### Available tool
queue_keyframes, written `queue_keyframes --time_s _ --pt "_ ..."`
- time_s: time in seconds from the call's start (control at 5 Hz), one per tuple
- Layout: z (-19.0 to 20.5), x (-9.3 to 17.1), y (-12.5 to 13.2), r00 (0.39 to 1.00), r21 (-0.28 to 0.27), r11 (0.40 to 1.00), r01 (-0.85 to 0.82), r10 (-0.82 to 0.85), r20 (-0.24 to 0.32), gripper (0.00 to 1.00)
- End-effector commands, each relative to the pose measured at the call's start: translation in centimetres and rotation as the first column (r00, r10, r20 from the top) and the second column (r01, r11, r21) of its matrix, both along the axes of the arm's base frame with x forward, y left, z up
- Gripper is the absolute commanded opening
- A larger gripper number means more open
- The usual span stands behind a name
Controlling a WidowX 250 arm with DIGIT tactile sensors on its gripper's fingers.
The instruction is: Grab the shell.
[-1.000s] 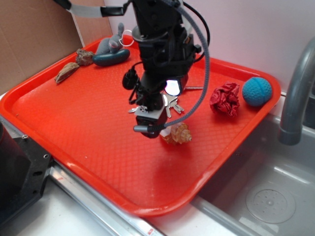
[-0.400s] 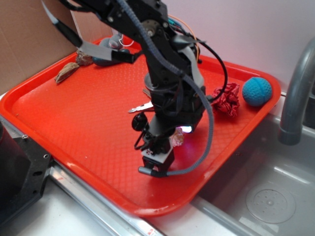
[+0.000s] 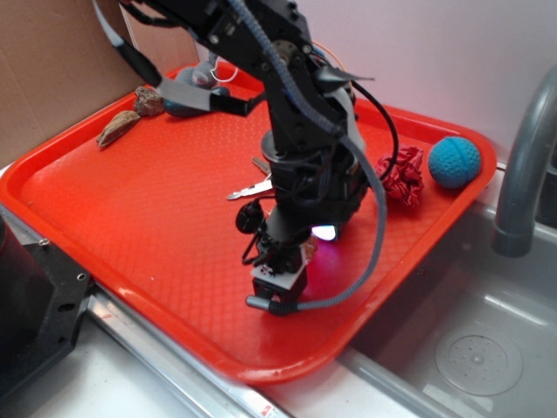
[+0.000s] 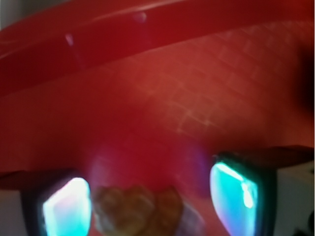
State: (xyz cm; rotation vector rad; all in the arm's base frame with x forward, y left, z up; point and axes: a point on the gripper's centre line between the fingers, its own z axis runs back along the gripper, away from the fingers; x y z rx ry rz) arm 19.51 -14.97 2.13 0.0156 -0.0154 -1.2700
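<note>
The shell (image 4: 138, 209) is a tan, knobbly lump lying on the red tray (image 4: 197, 98) between my two glowing fingertips. It sits close to the left pad (image 4: 66, 206), with a gap to the right pad (image 4: 234, 189). My gripper (image 4: 150, 201) is open around it. In the exterior view the gripper (image 3: 278, 283) points down near the tray's front right edge, and only a sliver of the shell (image 3: 310, 252) shows behind the fingers.
On the tray (image 3: 130, 218) lie keys (image 3: 252, 187), a crumpled red wad (image 3: 402, 178), a blue ball (image 3: 453, 162), a bark-like piece (image 3: 117, 128), a brown chunk (image 3: 150, 101) and a grey toy (image 3: 187, 91). A sink (image 3: 470, 348) with a faucet (image 3: 522, 174) lies to the right.
The arm has swung forward and down from above the keys, so that the fingers now straddle the shell. In the last half second it barely moved.
</note>
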Motion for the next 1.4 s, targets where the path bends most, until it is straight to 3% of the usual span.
queue_keyframes --time_s 0.0,0.2,0.4,0.6,1.0,1.2 --pt "2.9 -1.5 3.3 0.989 -0.03 0.989 -0.141 0.143 0.039 0.0" --pt "7.0 -3.2 5.0 0.921 -0.029 0.925 -0.379 0.38 0.089 0.0" --pt "11.1 -6.1 6.8 0.797 -0.023 0.803 -0.596 0.594 0.11 0.0" --pt "13.1 -5.8 8.2 0.631 0.027 0.63 -0.776 0.775 0.025 0.0" --pt "15.4 -3.8 9.8 0.182 0.002 0.182 -0.983 0.983 -0.03 0.0" --pt "16.2 -2.3 10.5 -0.065 -0.03 -0.067 -0.997 0.997 -0.038 0.0"
